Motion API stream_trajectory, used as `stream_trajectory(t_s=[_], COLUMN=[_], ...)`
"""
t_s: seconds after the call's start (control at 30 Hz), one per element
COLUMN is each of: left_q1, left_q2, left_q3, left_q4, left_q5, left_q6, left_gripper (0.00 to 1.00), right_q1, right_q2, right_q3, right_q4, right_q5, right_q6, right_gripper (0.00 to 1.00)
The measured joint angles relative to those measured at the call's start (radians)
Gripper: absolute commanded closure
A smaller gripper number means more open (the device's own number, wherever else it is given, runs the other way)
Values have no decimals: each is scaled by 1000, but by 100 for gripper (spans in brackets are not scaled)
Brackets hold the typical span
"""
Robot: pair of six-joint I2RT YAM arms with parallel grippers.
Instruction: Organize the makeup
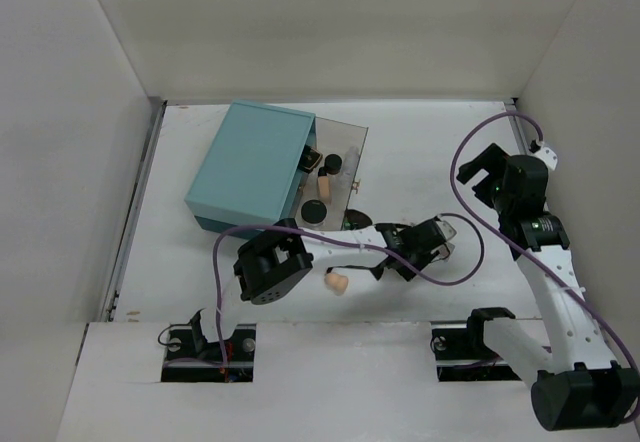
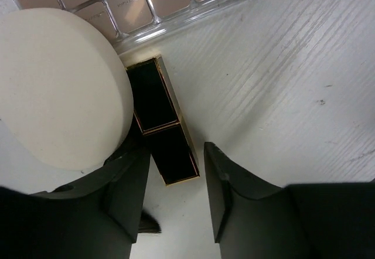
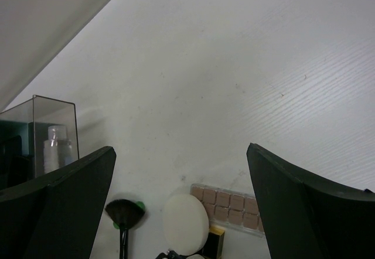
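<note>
Toward the far-left corner, the clear organiser (image 1: 345, 137) beside the teal box (image 1: 255, 167) holds some pieces; a peach sponge (image 1: 338, 283) lies by the near edge; right of centre the left end effector (image 2: 176, 153) straddles a black gold-trimmed tube (image 2: 153, 98), jaws apart, not yet clamped — the pick seems in hand; next, close and lift clear of the white puff (image 2: 58, 89) crowding it and the palette (image 2: 135, 1) beyond; the right end effector (image 3: 181, 171) hangs wide open, empty.

The puff (image 2: 58, 89) is set against the lipstick case (image 2: 161, 127); the palette (image 2: 135, 4) is laid just beside both. The sponge (image 1: 338, 282) is seen before the box (image 1: 255, 162).
</note>
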Motion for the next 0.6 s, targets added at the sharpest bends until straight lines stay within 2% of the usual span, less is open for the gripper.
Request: stream_trajectory(t_s=[0.1,0.2,0.43,0.6], left_q1=[0,0,-3,-8], left_q2=[0,0,-34,-229], left_q3=[1,1,-25,-141], left_q4=[-2,-5,-2,17], left_q5=[-3,-14,-49,-51], left_q6=[-3,-5,-3,16], left_gripper=[82,88,91,88], right_q1=[0,0,0,0], right_q2=[0,0,0,0], right_q3=[0,0,0,0], right_q4=[0,0,1,2], right_q5=[0,0,0,0], right_q6=[0,0,0,0], right_gripper=[0,0,0,0])
